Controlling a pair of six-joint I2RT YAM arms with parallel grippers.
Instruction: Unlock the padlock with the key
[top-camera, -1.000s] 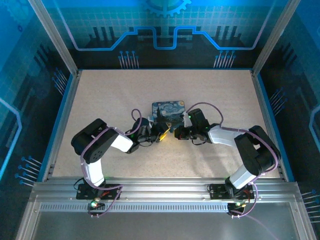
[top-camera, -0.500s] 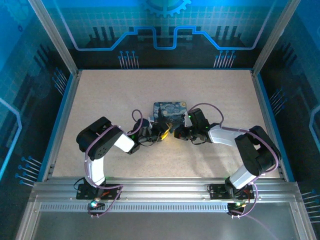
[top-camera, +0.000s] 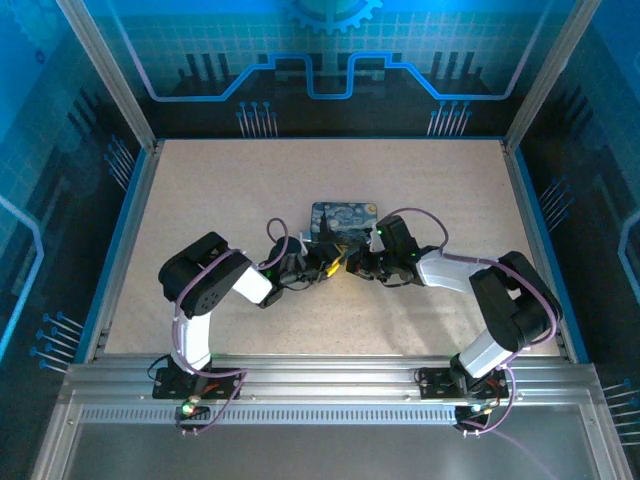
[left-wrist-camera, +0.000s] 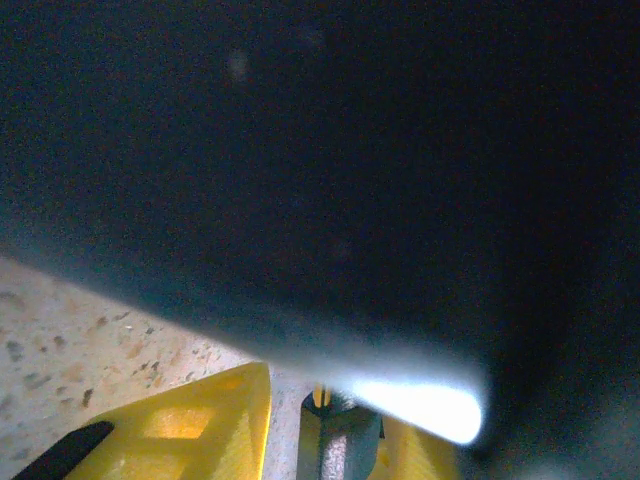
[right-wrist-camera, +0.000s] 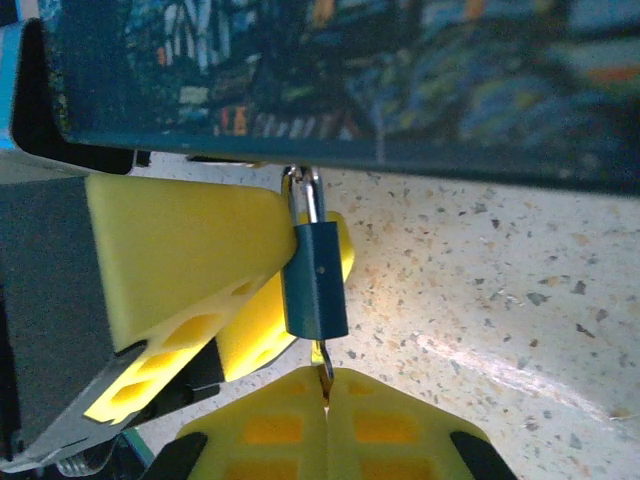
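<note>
The small blue-grey padlock (right-wrist-camera: 315, 280) hangs by its pale shackle (right-wrist-camera: 306, 195) from the front edge of the painted tin (right-wrist-camera: 330, 80). My right gripper (right-wrist-camera: 325, 385) is shut on the thin key (right-wrist-camera: 324, 362), whose tip sits in the padlock's bottom end. In the left wrist view the padlock body (left-wrist-camera: 336, 440) stands between my left gripper's (left-wrist-camera: 335, 405) yellow fingers (left-wrist-camera: 190, 425). A narrow gap shows on one side, so the jaws are open around it. Both grippers meet just in front of the tin (top-camera: 345, 220), the left gripper (top-camera: 322, 265) facing the right gripper (top-camera: 352, 265).
The tin's dark underside (left-wrist-camera: 330, 150) looms blurred close above the left wrist camera. The speckled tabletop (top-camera: 250, 190) is bounded by blue rails and glass walls. The left gripper's yellow fingers (right-wrist-camera: 190, 260) crowd the padlock's left side.
My left arm has pushed to the right toward the padlock and its jaws have narrowed. The tin has shifted slightly right. The right gripper has held its grip on the key.
</note>
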